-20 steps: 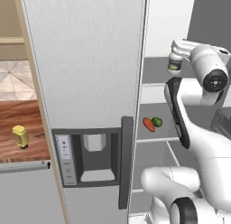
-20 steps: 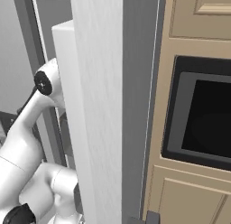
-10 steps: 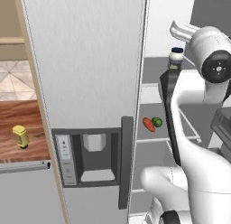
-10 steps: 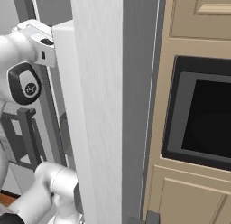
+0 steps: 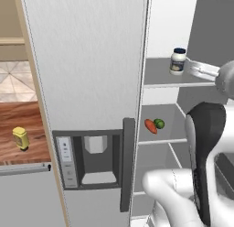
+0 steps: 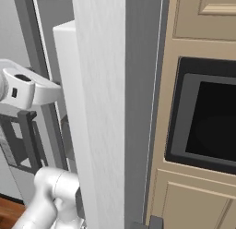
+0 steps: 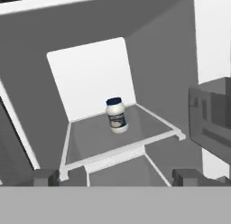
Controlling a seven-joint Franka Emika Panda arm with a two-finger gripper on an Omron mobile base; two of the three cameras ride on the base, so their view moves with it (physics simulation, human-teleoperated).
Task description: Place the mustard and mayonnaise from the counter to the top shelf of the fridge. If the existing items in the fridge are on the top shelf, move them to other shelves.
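Observation:
The mayonnaise (image 5: 178,61) stands upright on the top shelf (image 5: 157,77) inside the open fridge (image 5: 87,61). My gripper (image 5: 194,68) hangs just right of the jar, open and apart from it. In the hand view the mayonnaise (image 7: 116,115) stands free in the middle of the top shelf (image 7: 90,146), well ahead of my gripper (image 7: 117,178), whose fingertips (image 7: 45,177) are spread wide with nothing between them. On the shelf below (image 5: 171,130) lie the existing items: a carrot (image 5: 150,126) and a round green vegetable (image 5: 159,123). The mustard (image 5: 20,137) stands on the counter (image 5: 18,116) at far left.
The fridge's closed left door with its dark dispenser panel (image 5: 93,159) and vertical handle (image 5: 127,164) separates the counter from the open compartment. The open door's edge (image 6: 106,108) stands to the right of my arm (image 6: 23,87). A built-in oven (image 6: 207,122) sits in beige cabinets.
My hand has drawn back from the mayonnaise, which stays standing on the top shelf. The arm's upper links have swung out to the right. The jaws stayed open.

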